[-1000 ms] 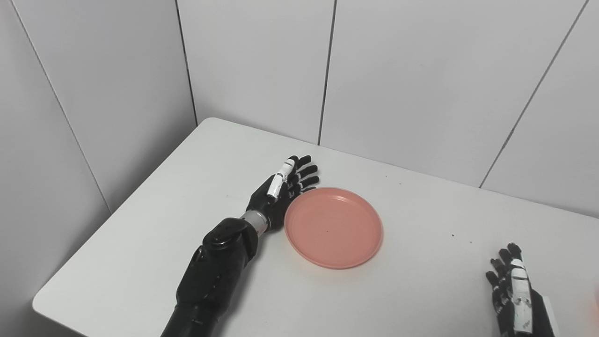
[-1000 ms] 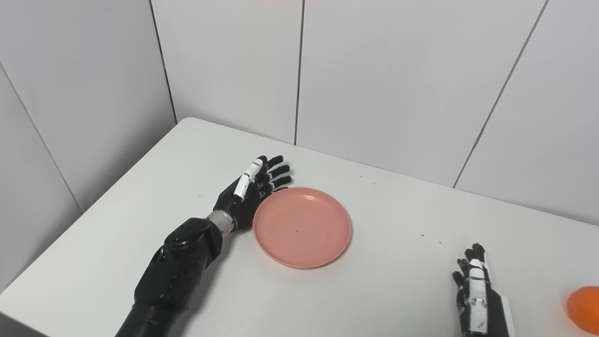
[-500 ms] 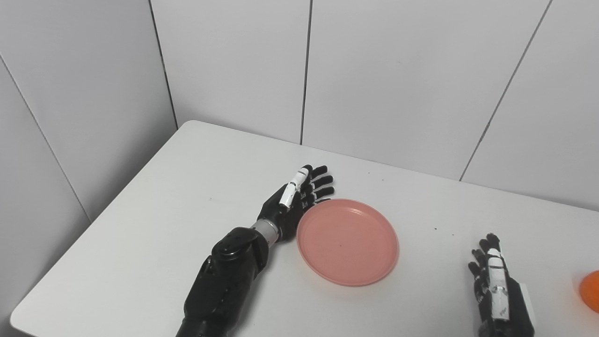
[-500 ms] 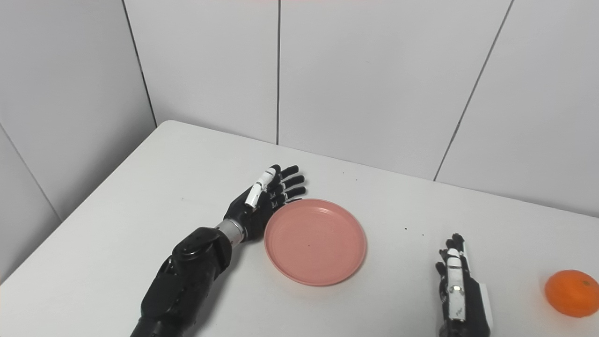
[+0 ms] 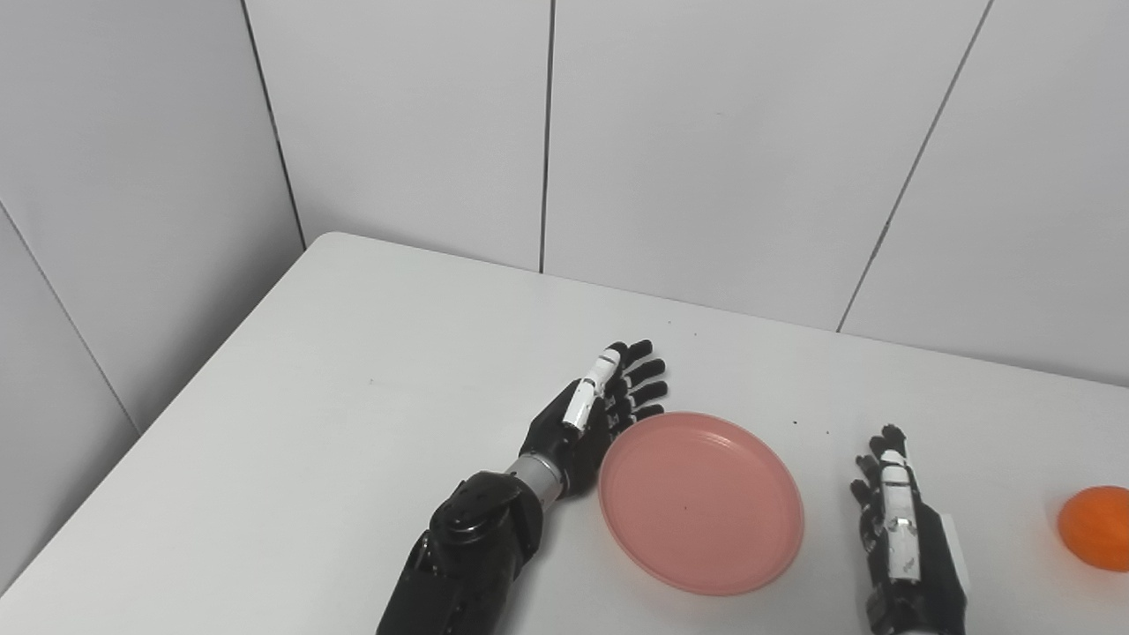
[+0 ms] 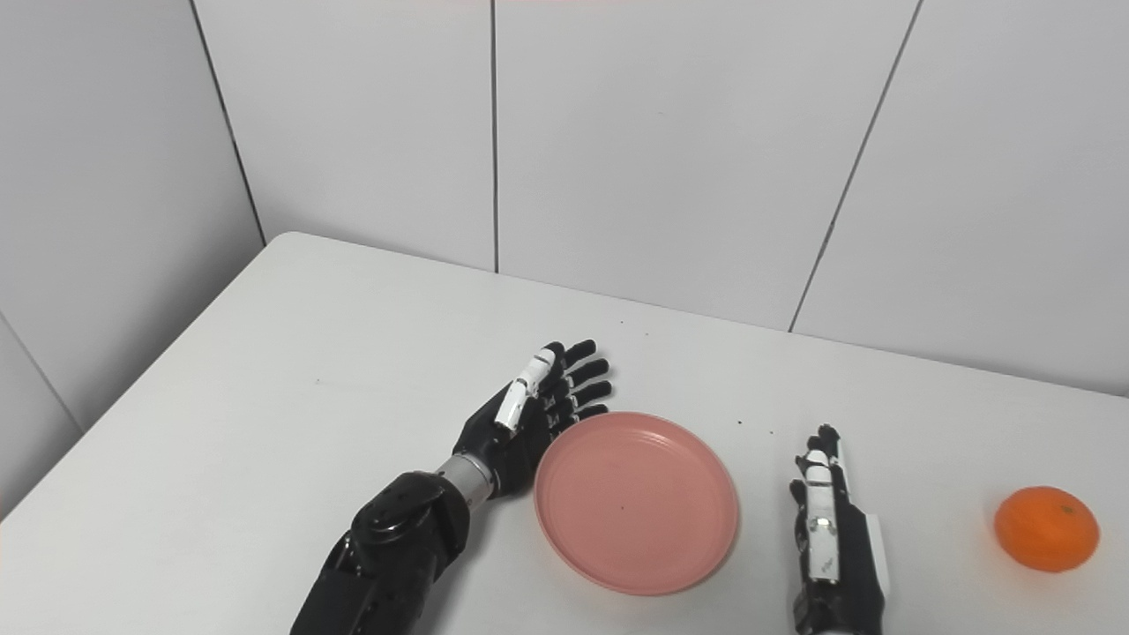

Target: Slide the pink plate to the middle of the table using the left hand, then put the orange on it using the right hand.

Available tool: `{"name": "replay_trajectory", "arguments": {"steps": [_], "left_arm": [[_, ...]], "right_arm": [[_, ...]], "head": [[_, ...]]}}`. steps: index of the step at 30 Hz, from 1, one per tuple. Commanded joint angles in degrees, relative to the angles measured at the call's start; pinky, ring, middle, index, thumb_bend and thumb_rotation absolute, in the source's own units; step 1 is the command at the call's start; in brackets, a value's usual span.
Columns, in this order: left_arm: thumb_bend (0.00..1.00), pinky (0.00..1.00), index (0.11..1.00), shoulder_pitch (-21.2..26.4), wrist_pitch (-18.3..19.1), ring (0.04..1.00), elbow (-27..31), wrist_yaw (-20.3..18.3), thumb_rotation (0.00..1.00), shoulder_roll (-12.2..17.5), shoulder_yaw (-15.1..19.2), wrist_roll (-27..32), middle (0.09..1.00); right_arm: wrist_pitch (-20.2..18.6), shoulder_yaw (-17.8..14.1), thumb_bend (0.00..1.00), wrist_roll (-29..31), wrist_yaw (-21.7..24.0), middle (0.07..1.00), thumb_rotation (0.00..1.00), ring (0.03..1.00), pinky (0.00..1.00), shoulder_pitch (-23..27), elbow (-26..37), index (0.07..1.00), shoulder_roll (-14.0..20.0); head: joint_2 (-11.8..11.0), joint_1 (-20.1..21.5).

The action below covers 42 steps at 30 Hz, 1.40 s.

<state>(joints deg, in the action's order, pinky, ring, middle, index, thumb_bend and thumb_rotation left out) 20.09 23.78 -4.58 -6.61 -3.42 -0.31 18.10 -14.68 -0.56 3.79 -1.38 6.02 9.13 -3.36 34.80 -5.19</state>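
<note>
White bench (image 6: 291,353) before a panelled wall (image 6: 661,132), seen from the head cameras. The plate (image 6: 636,500), pink and shallow, lies flat on the bench near its front edge. The left hand (image 6: 529,407) stands on edge at the plate's 10 o'clock, fingers straight and held side by side, pointing toward 1 o'clock; the palm faces the plate and touches its rim, and the hand holds nothing. The left forearm runs back from the hand toward 7 o'clock and leaves the view at the bottom. The right hand (image 6: 827,529) rests at the plate's 3 o'clock, just beside the rim but apart from it, fingers extended toward 12 o'clock, on edge and empty. The orange (image 6: 1046,528) sits on the bench at the right hand's 3 o'clock, well apart from it and farther still from the plate. In the left eye view the orange (image 5: 1094,527) lies at the right edge.
</note>
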Motion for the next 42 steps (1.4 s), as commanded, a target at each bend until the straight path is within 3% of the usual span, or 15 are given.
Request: {"name": "replay_trajectory", "arguments": {"steps": [1, 9, 23, 28, 30, 34, 39, 40, 42], "left_arm": [[0.37, 0.92, 0.938, 0.8, -0.5, 0.936, 2.4, 0.6, 1.00, -1.0, -0.3, -0.7, 0.948], [0.38, 0.94, 0.948, -0.3, -0.9, 0.941, 3.4, 1.3, 1.00, -1.6, -0.1, -1.8, 0.956], [0.41, 0.95, 0.945, -2.9, -6.9, 0.948, 7.5, 2.2, 1.00, 0.0, -1.8, -9.7, 0.958], [0.43, 0.95, 0.952, -4.7, -9.3, 0.948, 9.5, 1.7, 1.00, 1.4, -1.8, -10.7, 0.962], [0.42, 0.96, 0.955, -5.6, -10.9, 0.951, 9.8, 1.5, 1.00, 2.1, -1.3, -10.8, 0.965], [0.39, 0.96, 0.948, -6.9, -13.4, 0.947, 9.4, 1.8, 1.00, 3.2, -0.5, -11.1, 0.960], [0.40, 0.97, 0.949, -7.3, -15.3, 0.952, 7.9, 1.4, 1.00, 4.3, -0.1, -11.1, 0.961], [0.40, 0.97, 0.949, -7.6, -15.9, 0.952, 7.1, 1.3, 1.00, 4.7, 0.2, -11.1, 0.961], [0.39, 0.94, 0.931, -8.1, -16.8, 0.940, 6.1, 1.4, 1.00, 5.2, 0.6, -11.0, 0.948]], "right_arm": [[-0.8, -0.1, 0.25, 0.0, -0.6, 0.996, 1.00, 0.998, 1.00, 1.8, 2.5, 0.999, -0.7], [-1.3, 0.0, 0.27, -0.2, -0.8, 0.994, 1.00, 0.997, 1.00, 2.1, 2.7, 0.998, -0.7], [-1.2, 0.4, 0.24, -0.6, -1.3, 0.989, 1.00, 0.986, 1.00, 2.5, 2.5, 0.995, -1.0], [-0.4, 0.3, 0.30, -1.4, -2.0, 0.981, 1.00, 0.978, 1.00, 2.9, 2.9, 0.980, -1.1], [-0.6, 0.8, 0.30, -2.8, -2.2, 0.978, 1.00, 0.972, 1.00, 3.3, 3.6, 0.974, -0.7], [-0.3, 1.4, 0.29, -5.7, -2.3, 0.960, 1.00, 0.944, 0.96, 4.0, 4.4, 0.953, 0.5], [-0.9, 1.2, 0.27, -6.9, -2.4, 0.946, 1.00, 0.932, 0.93, 4.5, 5.4, 0.935, 0.8], [-1.1, 1.6, 0.27, -8.7, -2.2, 0.946, 1.00, 0.932, 0.93, 4.8, 6.1, 0.934, 2.0], [-1.6, 2.0, 0.35, -11.4, -1.9, 0.903, 1.00, 0.894, 0.85, 5.4, 7.4, 0.891, 3.8]], "head": [[0.1, 0.1], [0.9, 2.0], [1.6, 7.2], [1.1, 10.2], [0.6, 13.7], [0.0, 16.8], [-0.2, 17.9], [-1.5, 22.5], [-1.9, 24.1]]}}
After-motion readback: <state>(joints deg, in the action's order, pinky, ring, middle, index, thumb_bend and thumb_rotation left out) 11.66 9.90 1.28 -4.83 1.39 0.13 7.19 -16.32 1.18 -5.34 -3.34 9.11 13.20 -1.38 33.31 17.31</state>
